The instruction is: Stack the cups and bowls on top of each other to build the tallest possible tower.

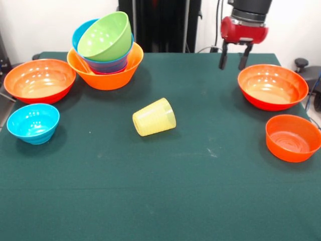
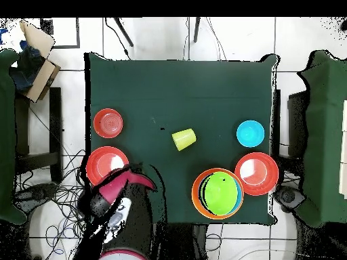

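Pale-yellow cup lies on its side mid-counter, nothing touching it. The tower sits at the far edge, lime bowl tilted on top. Dark green cloth covers the counter; white tiled floor and cables surround it. Loose bowls line both side edges. The hand hovers released, empty, above a red-orange bowl.

Bright light is shining from above, making white shiny spots inside the orange bowls and on the lime green bowl, while soft dark shadows are lying on the green table under them.
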Robot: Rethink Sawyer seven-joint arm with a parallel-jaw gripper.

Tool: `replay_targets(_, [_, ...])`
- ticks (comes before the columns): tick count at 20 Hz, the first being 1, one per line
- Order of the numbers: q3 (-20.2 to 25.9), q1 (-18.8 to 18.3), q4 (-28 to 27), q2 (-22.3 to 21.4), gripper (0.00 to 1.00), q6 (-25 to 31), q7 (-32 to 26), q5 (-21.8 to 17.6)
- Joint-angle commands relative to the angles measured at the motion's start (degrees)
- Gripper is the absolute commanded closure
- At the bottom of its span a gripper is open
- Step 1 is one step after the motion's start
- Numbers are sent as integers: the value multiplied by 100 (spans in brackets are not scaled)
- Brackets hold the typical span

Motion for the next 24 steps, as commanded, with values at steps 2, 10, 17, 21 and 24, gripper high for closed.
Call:
replay_targets(2, [140, 429, -400, 553, 0, -58, 994, 485])
replay_targets(10, [-164, 534, -1432, 1765, 0, -1159, 701, 417])
replay_targets(17, [-121, 421, -1638, 1946, 0, -1429, 481, 370])
replay_targets(21, [-112, 367, -1466, 1792, 0, -1251, 433, 385])
replay_targets(24, [-70, 311, -1354, 1636, 100, -1206, 422, 382])
